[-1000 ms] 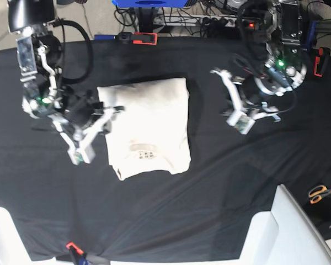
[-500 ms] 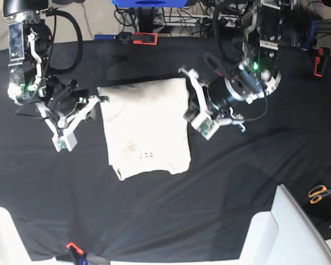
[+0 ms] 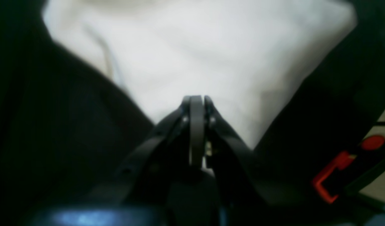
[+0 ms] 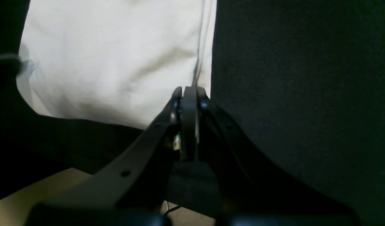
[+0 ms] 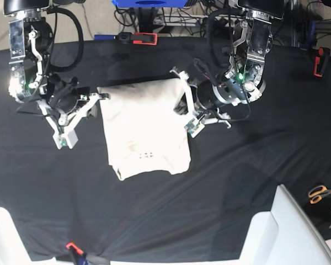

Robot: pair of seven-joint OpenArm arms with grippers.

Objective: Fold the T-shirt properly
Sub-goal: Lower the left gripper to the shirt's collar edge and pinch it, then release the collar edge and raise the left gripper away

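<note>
Base view shows the cream T-shirt [image 5: 146, 130] folded into a rough rectangle near the middle of my black tabletop [image 5: 254, 182], toward its far edge, with a small dark printed mark low on its front. My left gripper [image 5: 183, 105] sits at the shirt's right edge, jaws together. My right gripper [image 5: 102, 97] touches its upper left corner, jaws also together.
</note>
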